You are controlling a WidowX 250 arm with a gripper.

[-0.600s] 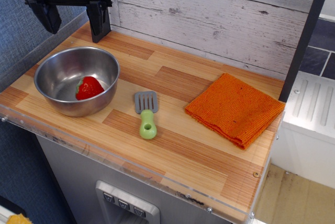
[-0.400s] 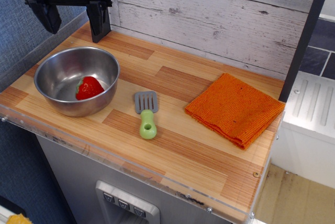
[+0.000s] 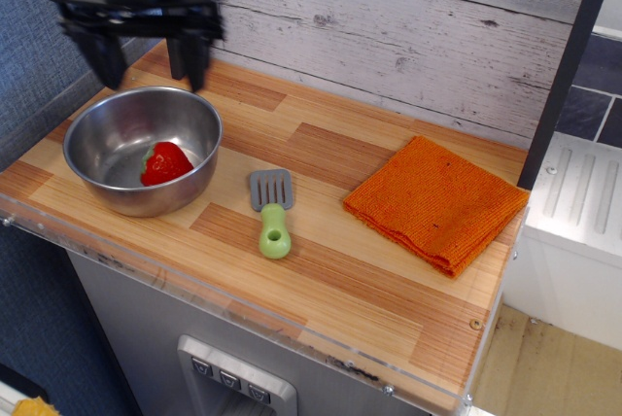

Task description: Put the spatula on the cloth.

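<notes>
One gripper (image 3: 151, 71) in view, back-left above counter, fingers spread apart, empty, motion-blurred. Spatula (image 3: 271, 212) flat on wooden counter (image 3: 340, 270) near front-centre, grey slotted blade toward wall, green handle toward front edge. Cloth (image 3: 435, 202) folded, orange, right of spatula, apart from it. Steel bowl (image 3: 143, 149) left of spatula, red strawberry (image 3: 166, 162) inside.

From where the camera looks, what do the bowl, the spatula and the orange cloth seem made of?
The bowl looks like brushed steel, showing soft reflections. The spatula appears plastic: matte grey blade, smooth green handle. The cloth seems a knitted fabric with a ribbed weave.
</notes>
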